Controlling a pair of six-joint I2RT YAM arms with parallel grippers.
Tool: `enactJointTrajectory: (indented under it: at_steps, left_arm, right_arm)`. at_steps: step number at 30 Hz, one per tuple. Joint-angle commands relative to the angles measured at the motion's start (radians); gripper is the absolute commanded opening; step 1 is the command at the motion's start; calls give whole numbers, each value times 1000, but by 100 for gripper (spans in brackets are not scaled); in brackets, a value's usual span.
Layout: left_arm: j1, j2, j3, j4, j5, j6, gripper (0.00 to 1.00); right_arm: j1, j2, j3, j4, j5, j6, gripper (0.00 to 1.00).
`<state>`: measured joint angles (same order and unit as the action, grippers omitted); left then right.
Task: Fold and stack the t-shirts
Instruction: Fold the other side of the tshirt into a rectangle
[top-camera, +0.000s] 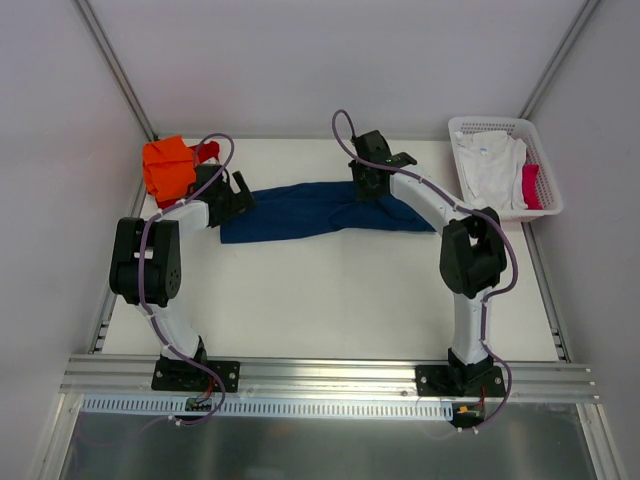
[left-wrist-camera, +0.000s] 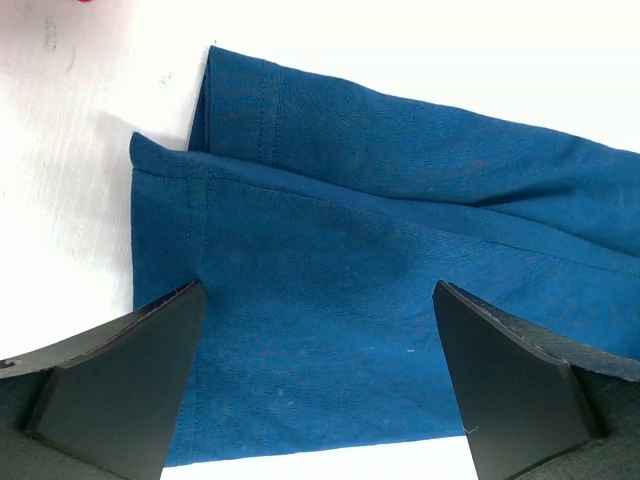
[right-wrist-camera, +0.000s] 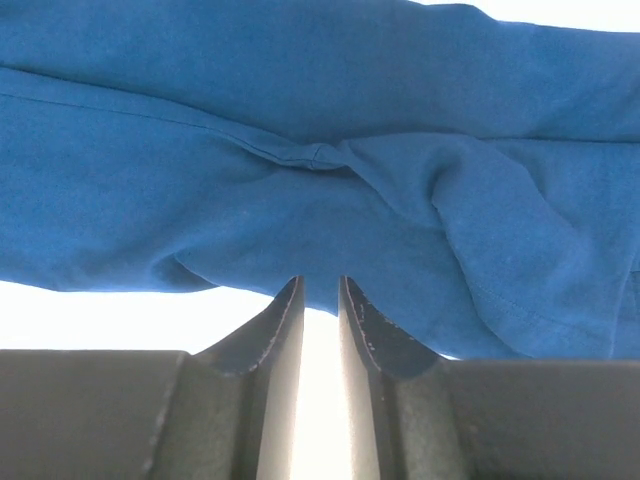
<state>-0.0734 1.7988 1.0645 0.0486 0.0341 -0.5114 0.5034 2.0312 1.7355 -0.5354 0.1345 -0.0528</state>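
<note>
A navy blue t-shirt (top-camera: 300, 210) (left-wrist-camera: 350, 200) (right-wrist-camera: 300, 150) lies across the middle of the white table as a long narrow strip. My left gripper (top-camera: 238, 195) (left-wrist-camera: 318, 290) hovers wide open over the strip's left end, where a hemmed edge shows doubled over. My right gripper (top-camera: 380, 165) (right-wrist-camera: 320, 282) hovers over the strip's near edge near its right half, jaws only a narrow slit apart. Its tips are above the rumpled cloth edge, and bright table shows between the fingers. An orange t-shirt (top-camera: 167, 165) lies bunched at the back left on a red one (top-camera: 208, 152).
A white lattice basket (top-camera: 545, 150) stands at the back right, holding white cloth (top-camera: 490, 160) and a red piece (top-camera: 531, 186). Grey walls close in the table on three sides. An aluminium rail (top-camera: 330, 375) with both arm bases runs along the near edge.
</note>
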Motion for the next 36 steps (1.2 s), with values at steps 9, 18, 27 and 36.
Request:
enactJointTrajectory:
  at_steps: [9,18,27,36]
  left_arm:
    - [-8,-7,8,34,12,17,99]
    - [-5,-6,8,34,23,16,99]
    - [0,-9,0,34,35,14,99]
    - [3,-9,0,34,43,13,99]
  right_arm:
    - [9,-32,81,-48,28,-41,23]
    - [4,-35,45,-40,56,-58,23]
    - [-45,9,45,-38,34,-47,21]
    - [-100,78,45,-23,-19,-30,17]
